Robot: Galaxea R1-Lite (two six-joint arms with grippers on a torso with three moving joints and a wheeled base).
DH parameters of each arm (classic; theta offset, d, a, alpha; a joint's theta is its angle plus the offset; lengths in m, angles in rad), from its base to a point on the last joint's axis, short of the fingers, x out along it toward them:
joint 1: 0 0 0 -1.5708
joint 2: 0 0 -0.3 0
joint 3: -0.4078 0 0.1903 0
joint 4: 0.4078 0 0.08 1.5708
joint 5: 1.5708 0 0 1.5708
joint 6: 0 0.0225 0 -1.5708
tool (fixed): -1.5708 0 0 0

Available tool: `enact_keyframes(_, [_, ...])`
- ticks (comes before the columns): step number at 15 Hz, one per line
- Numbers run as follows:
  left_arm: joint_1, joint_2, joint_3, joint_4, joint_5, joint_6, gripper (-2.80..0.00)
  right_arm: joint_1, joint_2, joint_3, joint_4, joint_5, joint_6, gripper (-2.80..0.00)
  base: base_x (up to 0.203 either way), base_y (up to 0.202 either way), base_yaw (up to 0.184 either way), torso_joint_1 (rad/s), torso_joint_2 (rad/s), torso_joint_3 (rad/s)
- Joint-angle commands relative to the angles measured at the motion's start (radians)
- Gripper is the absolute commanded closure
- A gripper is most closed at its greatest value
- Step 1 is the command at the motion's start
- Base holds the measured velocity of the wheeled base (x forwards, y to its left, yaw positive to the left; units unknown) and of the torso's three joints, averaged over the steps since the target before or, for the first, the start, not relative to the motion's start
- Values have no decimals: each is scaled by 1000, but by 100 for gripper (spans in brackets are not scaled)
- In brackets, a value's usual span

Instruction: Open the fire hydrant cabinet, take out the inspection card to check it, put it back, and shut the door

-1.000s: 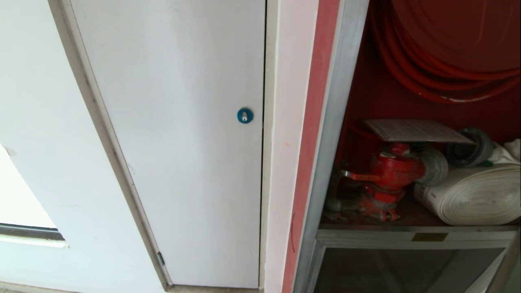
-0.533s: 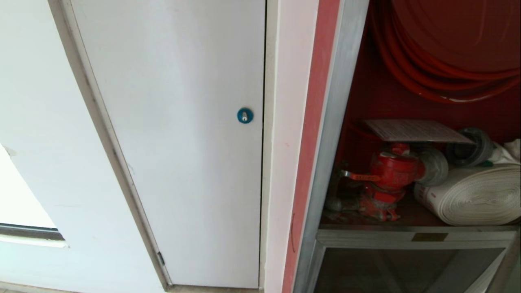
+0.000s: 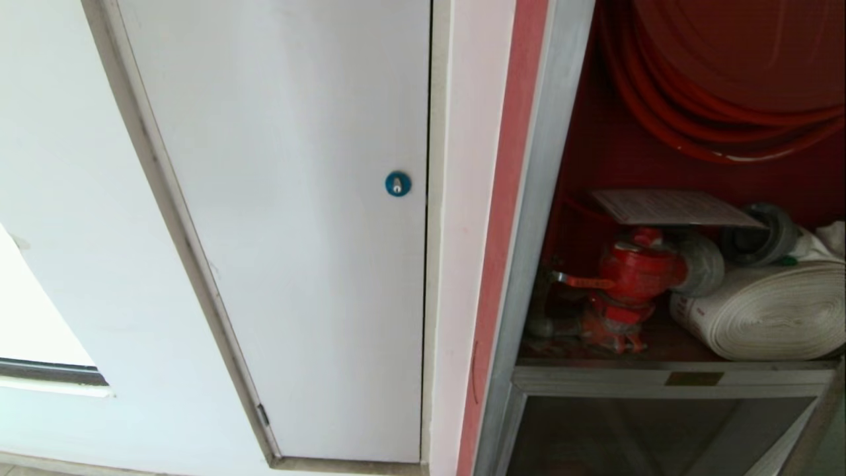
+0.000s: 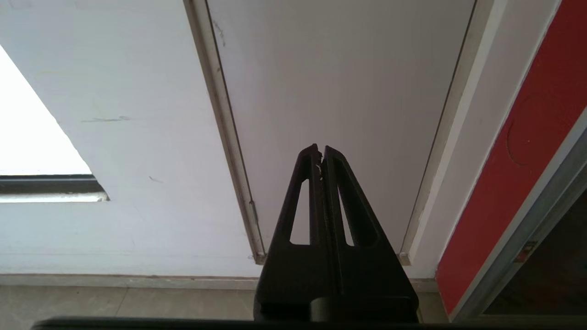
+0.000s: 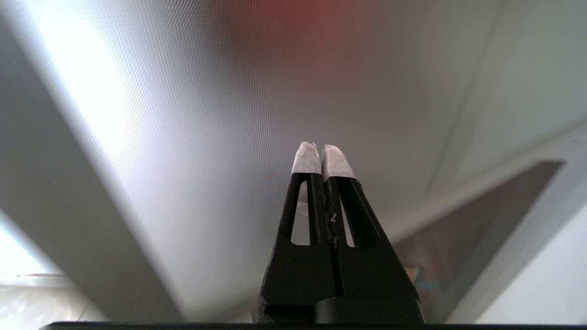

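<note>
Your head view, left to right: wall panel (image 3: 291,231), lock (image 3: 398,184) near its right edge; fire hydrant cabinet (image 3: 535,218) right of panel. In cabinet: hose reel (image 3: 727,86) above; valve (image 3: 634,277) below; inspection card (image 3: 674,207) lying on valve; rolled hose (image 3: 767,311) right of valve; lower glass panel (image 3: 661,436) beneath shelf.

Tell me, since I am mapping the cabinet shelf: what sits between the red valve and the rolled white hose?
In the head view, a grey metal coupling on the red valve lies between it and the rolled white hose.
</note>
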Motion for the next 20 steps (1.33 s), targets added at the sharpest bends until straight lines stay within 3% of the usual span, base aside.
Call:
enact_keyframes(1, [0, 1, 11, -1, 0, 1, 0, 1, 2, 3, -1, 0, 0, 0, -185, 0, -1, 2, 5, 5])
enact_keyframes(20, [0, 1, 11, -2, 0, 1, 0, 1, 2, 2, -1, 0, 0, 0, -195, 0, 1, 0, 2, 2])
